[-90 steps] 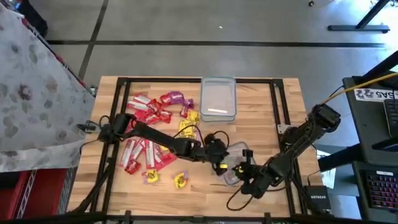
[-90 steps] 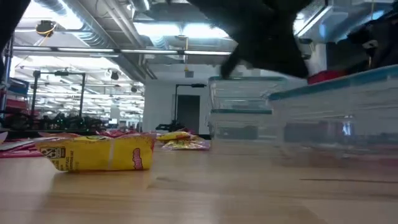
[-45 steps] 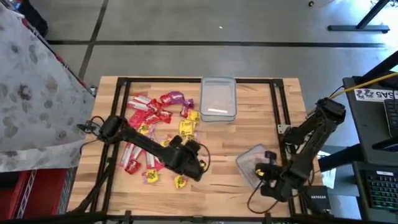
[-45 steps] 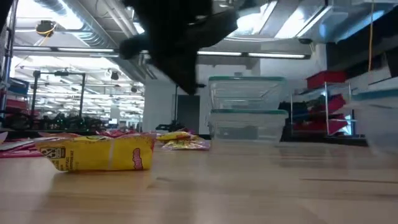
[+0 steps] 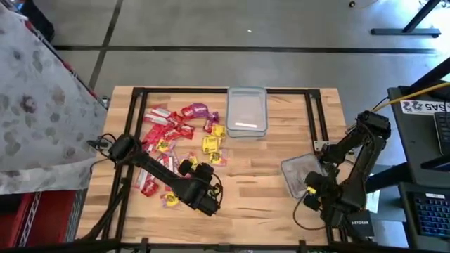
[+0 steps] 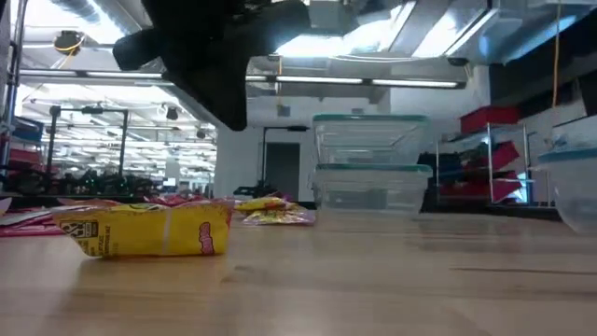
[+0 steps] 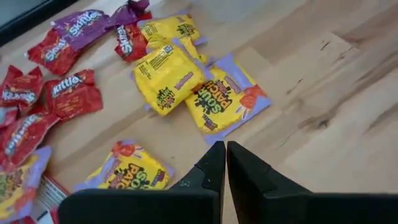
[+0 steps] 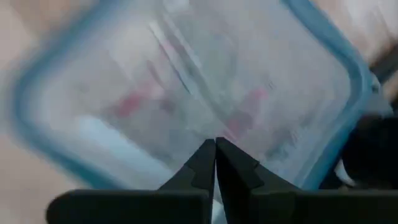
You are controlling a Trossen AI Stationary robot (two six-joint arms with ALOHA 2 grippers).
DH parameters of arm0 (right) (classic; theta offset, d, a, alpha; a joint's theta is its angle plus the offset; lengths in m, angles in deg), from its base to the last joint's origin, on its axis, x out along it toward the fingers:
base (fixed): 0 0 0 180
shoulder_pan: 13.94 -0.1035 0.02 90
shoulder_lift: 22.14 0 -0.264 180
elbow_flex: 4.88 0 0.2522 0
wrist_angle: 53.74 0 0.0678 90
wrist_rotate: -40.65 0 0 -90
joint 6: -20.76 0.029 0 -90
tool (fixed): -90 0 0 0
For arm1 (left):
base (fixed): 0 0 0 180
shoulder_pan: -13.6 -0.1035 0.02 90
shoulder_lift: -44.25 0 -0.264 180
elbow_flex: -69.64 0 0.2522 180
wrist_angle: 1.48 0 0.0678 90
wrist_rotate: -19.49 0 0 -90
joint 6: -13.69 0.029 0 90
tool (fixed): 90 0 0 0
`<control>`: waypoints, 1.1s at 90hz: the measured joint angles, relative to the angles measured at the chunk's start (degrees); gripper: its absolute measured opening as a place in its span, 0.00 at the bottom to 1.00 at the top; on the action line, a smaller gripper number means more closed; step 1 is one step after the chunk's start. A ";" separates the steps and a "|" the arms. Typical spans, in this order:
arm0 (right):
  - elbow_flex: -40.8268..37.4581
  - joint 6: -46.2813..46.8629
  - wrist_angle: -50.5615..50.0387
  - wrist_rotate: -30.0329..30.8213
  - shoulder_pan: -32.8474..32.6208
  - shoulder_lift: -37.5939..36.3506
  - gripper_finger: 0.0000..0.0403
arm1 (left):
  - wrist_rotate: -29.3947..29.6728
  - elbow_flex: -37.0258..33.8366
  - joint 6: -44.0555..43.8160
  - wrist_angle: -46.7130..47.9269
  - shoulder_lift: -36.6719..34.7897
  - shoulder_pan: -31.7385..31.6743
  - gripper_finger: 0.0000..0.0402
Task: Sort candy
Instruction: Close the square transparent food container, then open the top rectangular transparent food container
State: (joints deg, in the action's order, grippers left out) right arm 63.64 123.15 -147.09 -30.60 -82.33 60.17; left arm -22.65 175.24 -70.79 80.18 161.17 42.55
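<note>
The candy (image 5: 176,133) lies spread over the table's left half: red, yellow and purple packets, also seen in the left wrist view (image 7: 168,78). One yellow packet (image 6: 145,229) lies close to the near edge. My left gripper (image 5: 200,172) is shut and empty, hanging over the pile's near right side (image 7: 225,149), just short of a yellow packet (image 7: 227,102). My right gripper (image 5: 311,188) is shut and empty over a clear container with a blue rim (image 5: 299,171) near the table's right edge. My right gripper pinches nothing between its two fingers. The fingers meet with no wall between them. Whether the container's bottom rests on the table, I cannot tell.
Clear tubs with a lid (image 5: 247,112) stand stacked at the middle of the far edge, also in the low view (image 6: 373,168). Bare wood (image 5: 253,176) lies between the candy and the container. A black frame (image 5: 313,119) borders the table.
My right gripper has drawn the clear container from the table's near middle toward the right edge. My left gripper has pulled away from the container, toward the table's left and near edges, back beside the candy pile.
</note>
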 joint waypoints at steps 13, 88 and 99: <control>6.92 -8.78 -3.05 14.23 0.17 -0.22 0.00 | 0.39 0.07 0.71 0.02 -2.32 -1.34 0.00; -2.54 -122.57 36.88 18.45 47.45 -14.69 0.53 | -11.80 0.10 41.01 0.48 -10.97 -20.87 0.00; -4.59 -132.94 44.94 12.54 56.94 -14.64 0.59 | -10.08 0.09 39.07 0.48 -10.96 -17.31 0.00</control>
State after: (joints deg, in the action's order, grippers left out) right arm 59.05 -9.79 -102.15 -18.05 -25.39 45.52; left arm -32.73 175.32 -31.72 80.66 150.21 25.24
